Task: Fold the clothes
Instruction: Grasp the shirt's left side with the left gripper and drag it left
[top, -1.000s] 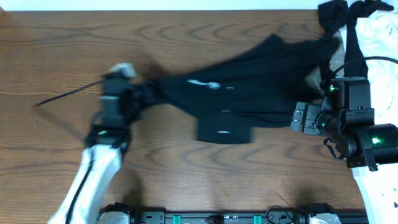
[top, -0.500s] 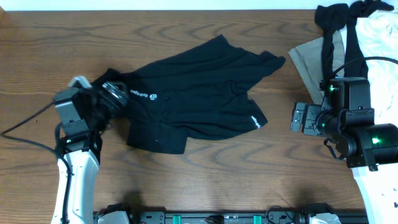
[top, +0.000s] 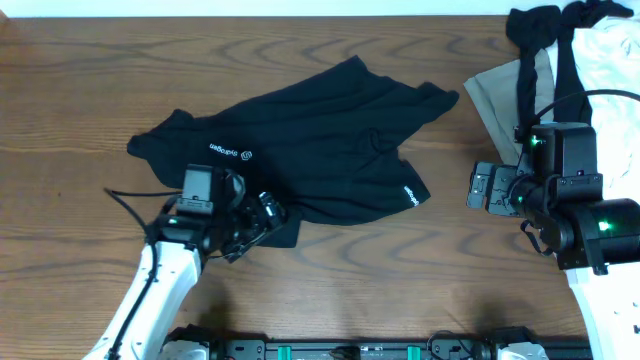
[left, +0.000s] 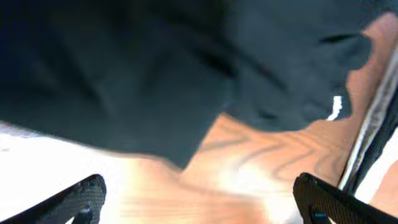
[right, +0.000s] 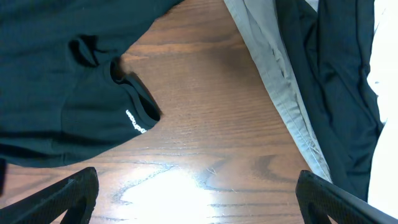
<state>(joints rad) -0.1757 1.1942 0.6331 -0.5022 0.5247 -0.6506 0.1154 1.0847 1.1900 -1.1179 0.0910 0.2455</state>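
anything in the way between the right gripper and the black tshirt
Nothing visible. Only bare table lies between the open right gripper and the black T-shirt; the beige garment sits off to the side.

Table (top: 70, 80): bare wood free at left, rear-left, front centre; black T-shirt (top: 330, 140) sprawls mid-table; bare lane between its right edge and beige garment (top: 495, 95), near-touching at rear; white garment (top: 615, 50) fills right-rear corner; left gripper (top: 262, 215) over front hem.

- black T-shirt (top: 330, 140): thin soft cloth, matt, loosely creased, with white printed lettering
- table (top: 80, 80): smooth brown wood grain, a glossy glare between the right hand's (top: 477, 190) fingers
- beige garment (top: 500, 95) beyond that hand: matt woven cloth
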